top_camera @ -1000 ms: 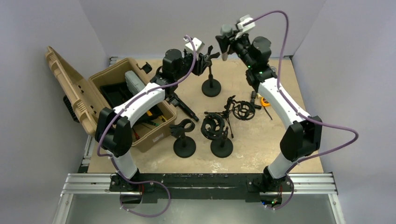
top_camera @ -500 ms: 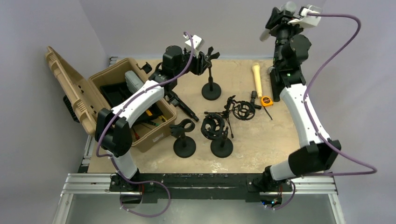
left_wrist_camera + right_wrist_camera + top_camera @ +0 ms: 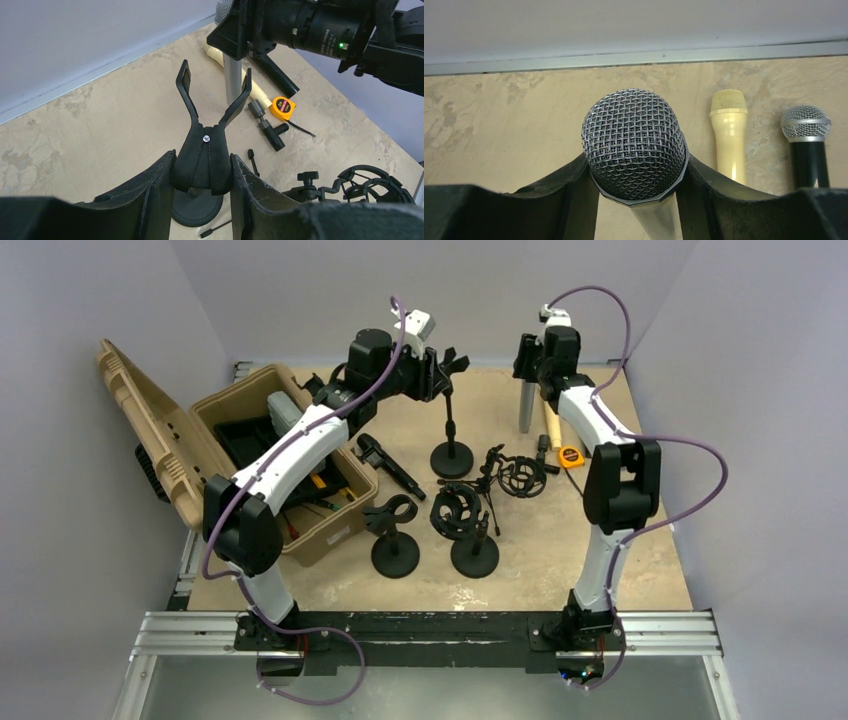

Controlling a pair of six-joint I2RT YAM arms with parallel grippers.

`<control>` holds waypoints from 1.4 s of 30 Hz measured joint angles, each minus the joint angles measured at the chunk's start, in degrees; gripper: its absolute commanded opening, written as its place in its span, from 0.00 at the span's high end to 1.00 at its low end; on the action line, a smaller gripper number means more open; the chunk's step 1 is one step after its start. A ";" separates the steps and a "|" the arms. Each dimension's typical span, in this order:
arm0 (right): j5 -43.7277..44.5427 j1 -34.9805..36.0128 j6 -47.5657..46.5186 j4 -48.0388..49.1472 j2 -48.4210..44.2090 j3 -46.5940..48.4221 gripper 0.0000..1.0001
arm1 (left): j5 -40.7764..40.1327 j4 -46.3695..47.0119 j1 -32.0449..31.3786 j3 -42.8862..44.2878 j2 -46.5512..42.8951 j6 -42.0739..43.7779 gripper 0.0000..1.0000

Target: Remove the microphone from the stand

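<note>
Clamping the stand (image 3: pixel 207 132) with the left gripper (image 3: pixel 202 160), we judged the microphone (image 3: pixel 634 135), clamped in the right gripper (image 3: pixel 636 172), should lower slowly

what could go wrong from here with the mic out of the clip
The right hand grips the grey microphone just below its round mesh head, so it might slip or come down on the cream microphone lying beside it. The left hand clamps the empty clip; pulling away could tip its stand.

Microphone (image 3: pixel 634 140) head: shiny woven metal mesh. Stand clip (image 3: pixel 205 150): matt black plastic. Cream microphone (image 3: pixel 728 135): glossy plastic. Table (image 3: pixel 499 125): rough, mottled beige. Case (image 3: pixel 160 450): tan ribbed plastic.
</note>
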 measured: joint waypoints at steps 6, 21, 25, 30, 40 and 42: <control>-3.63 0.04 -0.22 -1.81 4.44 5.55 1.00 | -0.26 -3.52 0.00 1.86 0.11 -0.04 1.00; -4.07 0.04 -0.31 1.49 13.14 7.17 0.83 | 0.42 -3.15 -0.11 4.44 2.71 -0.50 1.00; -3.93 0.04 -0.31 1.77 14.69 6.75 0.72 | 0.48 -2.71 -0.28 4.42 2.91 -0.61 1.00; -3.91 0.00 -0.22 2.71 15.45 5.31 0.54 | 0.59 -2.51 -0.33 4.42 3.02 -1.53 1.00; -4.02 -0.13 -0.04 5.18 15.98 3.87 0.40 | 0.66 -4.02 -0.52 5.81 3.67 -3.85 0.54; -4.04 -0.20 -0.04 5.25 15.98 3.85 0.38 | 0.70 -4.24 -0.55 5.86 3.67 -4.72 0.49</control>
